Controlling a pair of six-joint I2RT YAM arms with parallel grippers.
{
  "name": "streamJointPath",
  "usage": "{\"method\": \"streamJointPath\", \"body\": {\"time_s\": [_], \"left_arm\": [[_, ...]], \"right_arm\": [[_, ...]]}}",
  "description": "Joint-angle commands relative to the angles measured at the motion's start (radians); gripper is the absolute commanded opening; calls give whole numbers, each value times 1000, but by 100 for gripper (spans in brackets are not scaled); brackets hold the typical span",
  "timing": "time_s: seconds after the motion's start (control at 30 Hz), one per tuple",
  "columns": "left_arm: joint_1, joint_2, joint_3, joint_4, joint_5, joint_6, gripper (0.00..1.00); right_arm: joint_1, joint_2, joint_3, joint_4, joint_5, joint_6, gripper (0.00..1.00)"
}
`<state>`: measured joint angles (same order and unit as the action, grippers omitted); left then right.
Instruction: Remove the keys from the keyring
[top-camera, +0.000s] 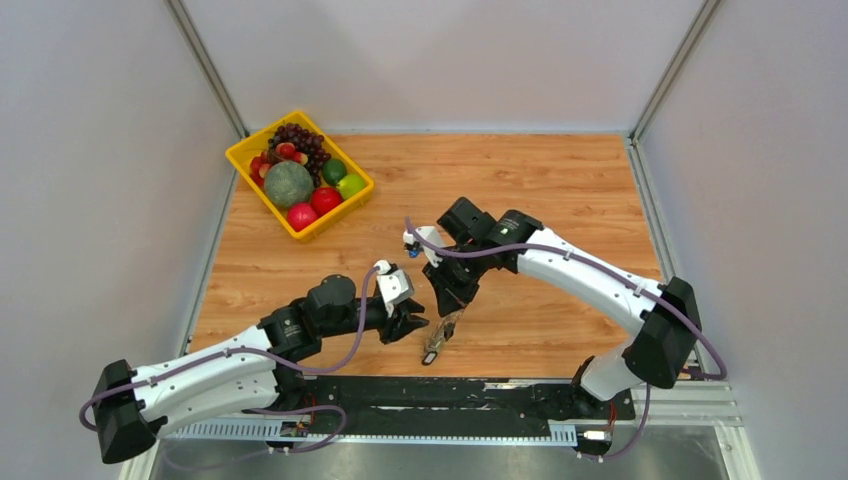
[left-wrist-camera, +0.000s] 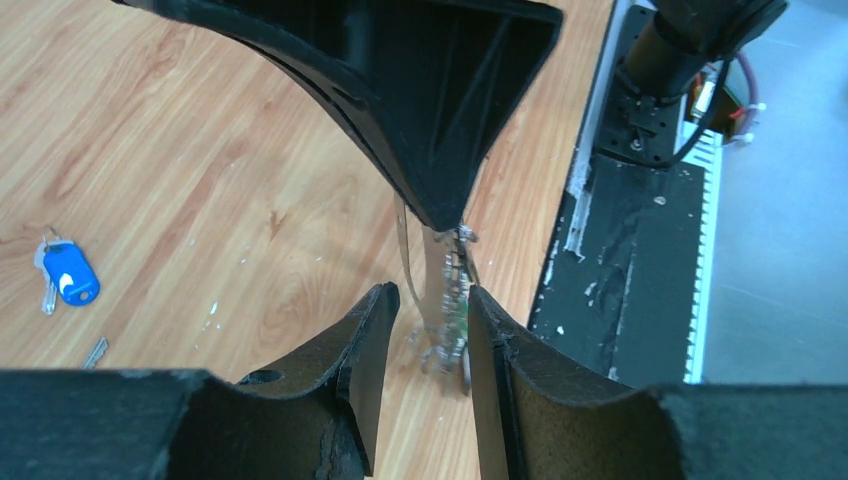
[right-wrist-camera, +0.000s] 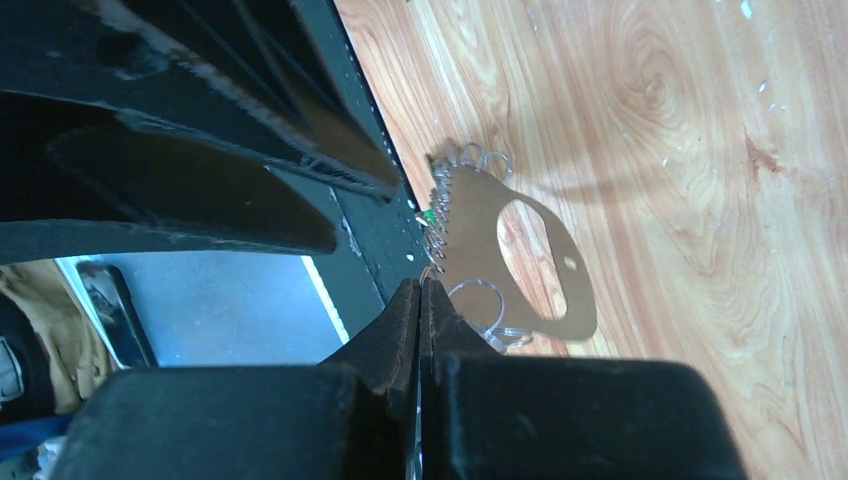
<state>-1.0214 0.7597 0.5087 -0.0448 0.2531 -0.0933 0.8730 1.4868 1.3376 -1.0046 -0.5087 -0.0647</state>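
Observation:
A bunch of small silver keys (top-camera: 437, 340) hangs just above the wooden table near its front edge, under my right gripper (top-camera: 452, 300). The right wrist view shows that gripper (right-wrist-camera: 421, 288) shut, pinching the top edge of the brassy keyring (right-wrist-camera: 480, 215), which has a large opening and small wire rings along one side. In the left wrist view the keys (left-wrist-camera: 452, 320) dangle between the spread fingers of my left gripper (left-wrist-camera: 432, 295). The bunch sits close against the right-hand finger (left-wrist-camera: 492, 345), with a gap to the other. My left gripper (top-camera: 408, 325) is open.
A yellow basket (top-camera: 245, 160) of fruit stands at the back left. A blue-tagged key (left-wrist-camera: 70, 275) and a small loose key (left-wrist-camera: 95, 352) lie on the table away from the bunch. The black base rail (top-camera: 450, 395) runs along the near edge, close to the hanging keys.

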Motion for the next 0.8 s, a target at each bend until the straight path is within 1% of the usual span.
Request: {"method": "streamJointPath", "body": {"time_s": [0.0, 0.03, 0.13, 0.3, 0.43, 0.57, 0.77], "left_arm": [[-3, -24, -110, 238, -44, -37, 42], [-3, -27, -129, 294, -41, -38, 43], [-2, -42, -205, 385, -4, -32, 45], [-2, -24, -248, 528, 99, -44, 44], [-2, 10, -255, 608, 152, -66, 40], [-3, 39, -270, 690, 173, -86, 40], [-3, 92, -271, 745, 202, -104, 37]], "right_arm": [[44, 48, 76, -82, 70, -35, 0], [46, 54, 80, -86, 79, -34, 0], [46, 54, 85, -93, 80, -34, 0], [50, 52, 95, -104, 73, -36, 0], [56, 50, 99, -109, 61, -45, 0], [71, 50, 112, -123, 67, -47, 0], [81, 35, 124, -134, 72, -49, 0]]}}
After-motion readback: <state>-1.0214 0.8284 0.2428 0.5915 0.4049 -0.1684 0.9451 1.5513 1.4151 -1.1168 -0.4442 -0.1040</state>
